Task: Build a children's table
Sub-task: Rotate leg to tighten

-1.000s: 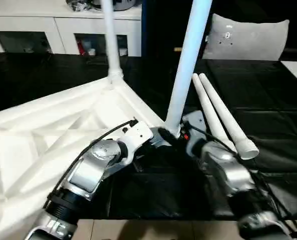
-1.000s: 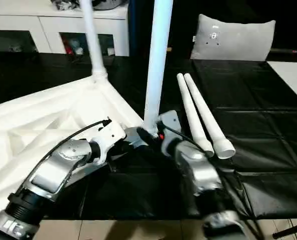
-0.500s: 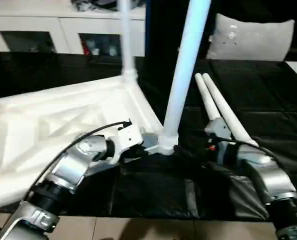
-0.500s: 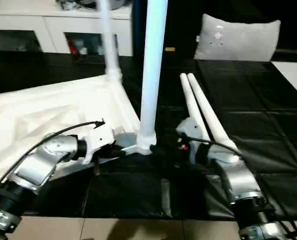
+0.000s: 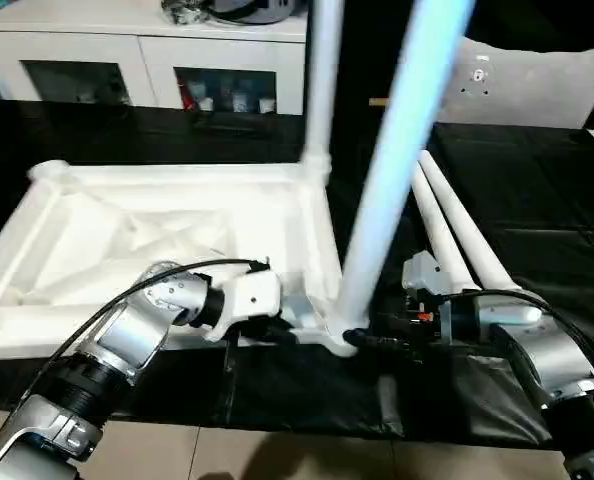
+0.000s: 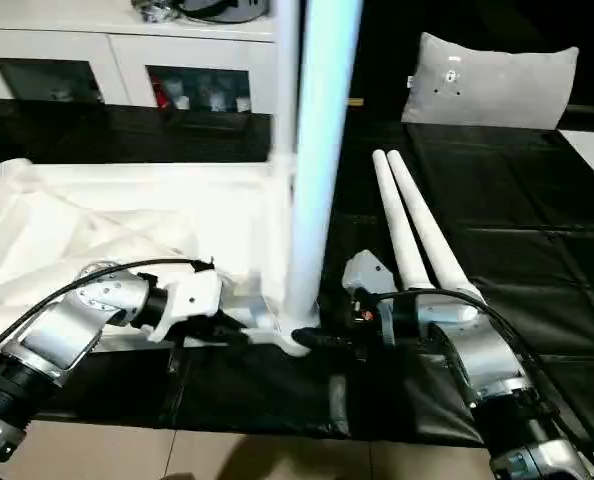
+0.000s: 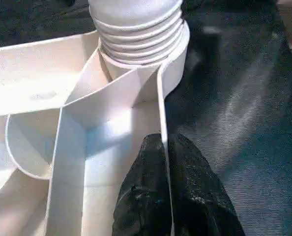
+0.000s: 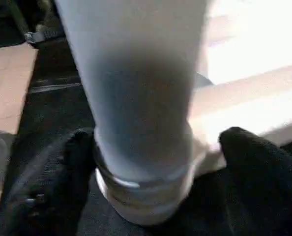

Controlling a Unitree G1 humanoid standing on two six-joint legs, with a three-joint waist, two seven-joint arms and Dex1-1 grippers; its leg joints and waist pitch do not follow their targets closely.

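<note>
The white table top (image 5: 167,235) lies upside down on the black mat (image 5: 537,230) that covers the work table, its ribbed underside facing up, toward the mat's left part and reaching close to its near edge. Two legs stand upright in its corner sockets: the far leg (image 5: 322,80) at the far right corner and the near leg (image 5: 397,170) at the near right corner, leaning slightly. Two loose legs (image 5: 457,235) lie side by side, touching each other, on the mat just right of the top, running from near to far. The left gripper (image 7: 165,196) has its black fingers pressed together on the thin side wall of the top, just beside the near right corner socket (image 7: 141,34), where the leg's ribbed end sits. The right gripper (image 8: 146,162) reaches in from the right at the foot of the near leg; its fingers (image 8: 254,162) stand wide apart on either side of the leg, and whether they touch it I cannot tell. At the far edge stands a white cabinet with glass doors (image 5: 147,65), and a grey cushion (image 5: 532,85) leans at the far right.
</note>
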